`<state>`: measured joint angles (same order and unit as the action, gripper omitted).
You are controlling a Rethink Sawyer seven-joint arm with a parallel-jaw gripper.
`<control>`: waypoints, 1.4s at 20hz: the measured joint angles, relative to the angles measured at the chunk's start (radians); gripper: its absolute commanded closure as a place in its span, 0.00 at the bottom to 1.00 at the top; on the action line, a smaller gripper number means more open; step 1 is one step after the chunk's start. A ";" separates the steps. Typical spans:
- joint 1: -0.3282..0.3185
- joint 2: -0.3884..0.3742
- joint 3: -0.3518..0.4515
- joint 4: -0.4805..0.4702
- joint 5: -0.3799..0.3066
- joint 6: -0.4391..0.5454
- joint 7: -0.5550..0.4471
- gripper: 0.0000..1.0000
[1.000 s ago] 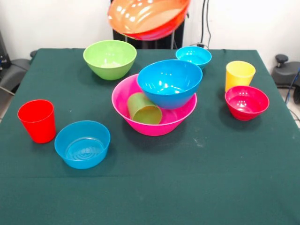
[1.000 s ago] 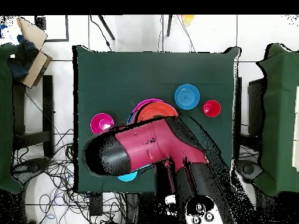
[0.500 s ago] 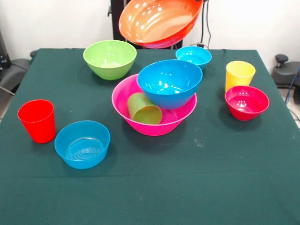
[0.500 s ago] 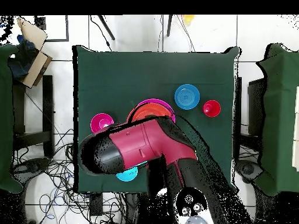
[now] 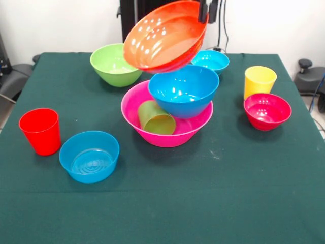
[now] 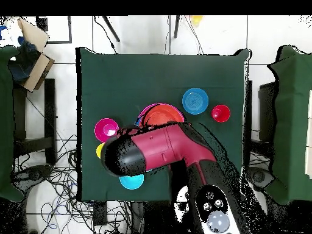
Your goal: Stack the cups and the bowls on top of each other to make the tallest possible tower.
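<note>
Pinched on the rim of the tilted orange bowl (image 5: 165, 35) at upper centre, above the large blue bowl (image 5: 184, 90); no readable writing.

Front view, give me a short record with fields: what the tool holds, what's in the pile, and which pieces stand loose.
tool: shut on the rim of the glossy orange plastic bowl, tilted in the air above the pile
pile: large blue plastic bowl and tipped green plastic cup inside the biggest pink plastic bowl
loose bowls: lime green, cyan, magenta-red, translucent blue
loose cups: red, yellow
</note>
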<state>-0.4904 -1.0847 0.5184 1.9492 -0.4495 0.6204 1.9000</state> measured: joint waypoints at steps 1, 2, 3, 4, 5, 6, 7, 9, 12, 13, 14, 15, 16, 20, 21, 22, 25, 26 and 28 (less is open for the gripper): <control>0.001 0.006 -0.005 0.000 -0.004 -0.008 0.000 1.00; 0.003 0.011 -0.011 0.000 -0.009 -0.016 0.000 1.00; 0.006 0.022 -0.023 0.000 -0.018 -0.033 0.000 1.00; 0.010 0.032 -0.034 0.000 -0.028 -0.050 0.000 1.00; 0.013 0.039 -0.042 0.000 -0.034 -0.062 0.000 1.00; 0.019 0.052 -0.060 0.000 -0.046 -0.084 0.000 1.00; 0.021 0.056 -0.067 0.000 -0.050 -0.093 0.000 1.00; 0.026 0.064 -0.087 0.001 -0.060 -0.111 0.000 1.00; 0.033 0.069 -0.109 0.001 -0.063 -0.122 0.000 1.00; 0.035 0.071 -0.116 0.001 -0.063 -0.125 0.000 1.00; 0.044 0.073 -0.135 0.001 -0.063 -0.129 0.000 0.00; 0.045 0.074 -0.137 0.001 -0.063 -0.129 0.000 0.00; 0.046 0.074 -0.139 0.001 -0.063 -0.129 0.000 0.00; 0.055 0.074 -0.152 0.001 -0.063 -0.129 0.000 0.00; 0.059 0.074 -0.157 0.001 -0.063 -0.129 0.000 0.00; 0.060 0.074 -0.158 0.001 -0.063 -0.129 0.000 0.00; 0.064 0.074 -0.164 0.001 -0.063 -0.129 0.000 0.00; 0.066 0.074 -0.167 0.001 -0.063 -0.129 0.000 0.00; 0.068 0.074 -0.173 0.001 -0.063 -0.129 0.000 0.00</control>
<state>-0.4224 -1.0108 0.3457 1.9498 -0.5130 0.4911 1.9000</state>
